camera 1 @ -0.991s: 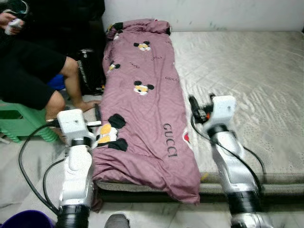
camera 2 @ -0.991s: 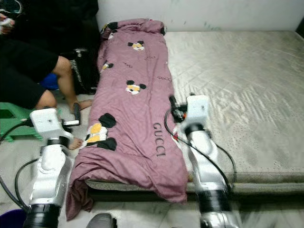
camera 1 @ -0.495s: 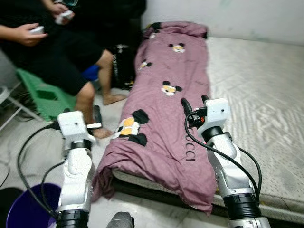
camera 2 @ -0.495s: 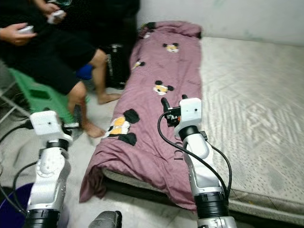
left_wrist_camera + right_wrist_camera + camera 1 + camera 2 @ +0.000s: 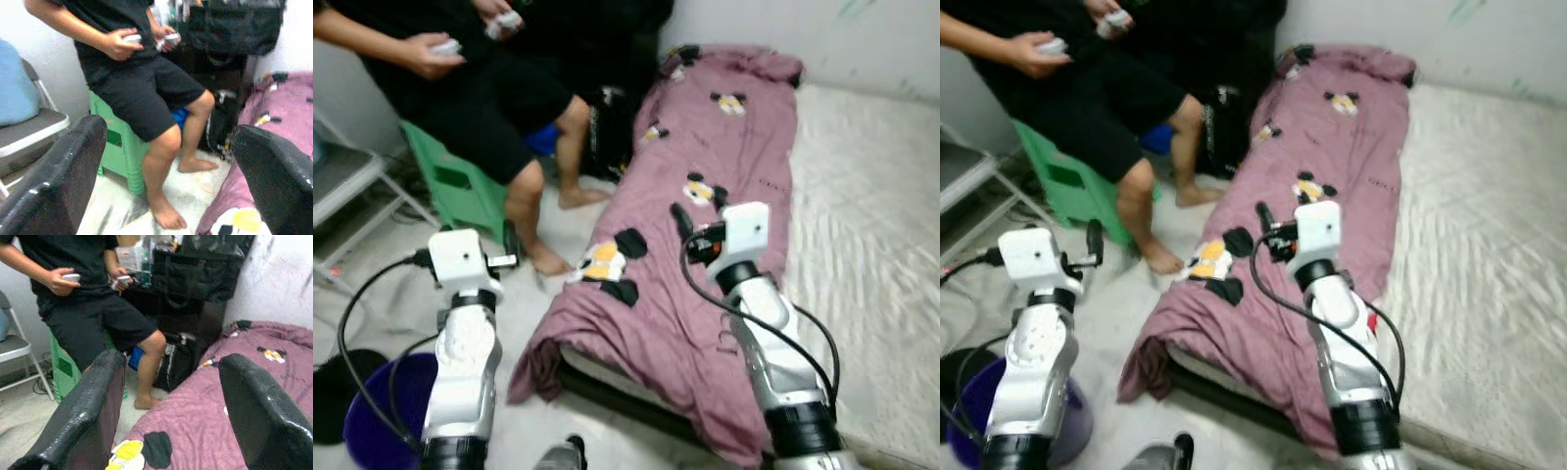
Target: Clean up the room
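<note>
A mauve quilt [image 5: 705,235] printed with cartoon mice lies lengthwise along the left side of a pale mattress [image 5: 871,225], its near end hanging over the edge toward the floor. My right gripper [image 5: 690,223] is raised over the middle of the quilt, open and holding nothing; in the right wrist view its fingers [image 5: 93,406] stand wide apart. My left gripper [image 5: 512,243] hangs over the floor left of the bed, near a person's foot. It is open and empty too, with its fingers [image 5: 63,166] spread.
A person [image 5: 499,108] sits on a green stool [image 5: 460,186] left of the bed, a controller in each hand. A black bag [image 5: 612,132] stands beside the bed. A purple bucket [image 5: 382,411] sits at my lower left, and a metal chair [image 5: 347,186] at far left.
The whole picture has swung to the left, bringing the person, stool and bucket further into view. Both arms stay raised with fingers apart.
</note>
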`<state>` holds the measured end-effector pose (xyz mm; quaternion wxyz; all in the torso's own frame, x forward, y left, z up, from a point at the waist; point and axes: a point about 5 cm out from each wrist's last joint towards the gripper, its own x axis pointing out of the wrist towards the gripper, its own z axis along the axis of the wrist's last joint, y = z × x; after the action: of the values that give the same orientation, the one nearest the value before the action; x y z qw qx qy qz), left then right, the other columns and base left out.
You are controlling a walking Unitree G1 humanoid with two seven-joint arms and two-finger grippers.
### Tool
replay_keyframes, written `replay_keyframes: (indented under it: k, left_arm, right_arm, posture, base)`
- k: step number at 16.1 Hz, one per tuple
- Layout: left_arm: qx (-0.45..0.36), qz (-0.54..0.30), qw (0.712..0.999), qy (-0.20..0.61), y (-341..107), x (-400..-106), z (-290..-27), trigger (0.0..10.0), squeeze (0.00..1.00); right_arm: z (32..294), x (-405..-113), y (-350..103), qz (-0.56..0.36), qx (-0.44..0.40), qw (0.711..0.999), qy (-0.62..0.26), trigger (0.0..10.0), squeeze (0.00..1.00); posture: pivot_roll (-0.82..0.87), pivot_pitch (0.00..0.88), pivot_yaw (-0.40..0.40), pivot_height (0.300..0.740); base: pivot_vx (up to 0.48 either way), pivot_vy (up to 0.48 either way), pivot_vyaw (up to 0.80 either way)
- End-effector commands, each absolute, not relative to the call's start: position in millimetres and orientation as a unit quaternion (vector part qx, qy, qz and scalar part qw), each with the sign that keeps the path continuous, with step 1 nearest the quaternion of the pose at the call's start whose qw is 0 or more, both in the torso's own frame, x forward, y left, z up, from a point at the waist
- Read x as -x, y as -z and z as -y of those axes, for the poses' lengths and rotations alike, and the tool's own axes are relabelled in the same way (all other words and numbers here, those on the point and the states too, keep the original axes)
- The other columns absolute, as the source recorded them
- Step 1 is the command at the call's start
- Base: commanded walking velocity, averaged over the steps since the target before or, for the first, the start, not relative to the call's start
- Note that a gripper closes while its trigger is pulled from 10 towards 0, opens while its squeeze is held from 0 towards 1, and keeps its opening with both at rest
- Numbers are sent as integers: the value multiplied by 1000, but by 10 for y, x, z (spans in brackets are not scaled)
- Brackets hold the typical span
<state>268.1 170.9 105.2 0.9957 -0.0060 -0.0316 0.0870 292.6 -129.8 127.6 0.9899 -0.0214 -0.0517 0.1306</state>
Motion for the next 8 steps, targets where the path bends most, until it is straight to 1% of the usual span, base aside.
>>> replay_keyframes:
  k: [1, 8]
  left_arm:
    - [-1, 33, 996, -80, -1072, -2686, -1708, 10000, 0]
    - [-2, 31, 997, -77, -1085, -2711, -1692, 10000, 0]
  right_arm:
    - [1319, -2937, -1314, 55, 19, 990, -125, 10000, 0]
    - [1300, -2954, -1322, 54, 18, 990, -130, 10000, 0]
  posture:
    - [-54, 0, 16, 740]
    - [-52, 0, 16, 740]
  base:
    - [0, 0, 800]
    - [0, 0, 800]
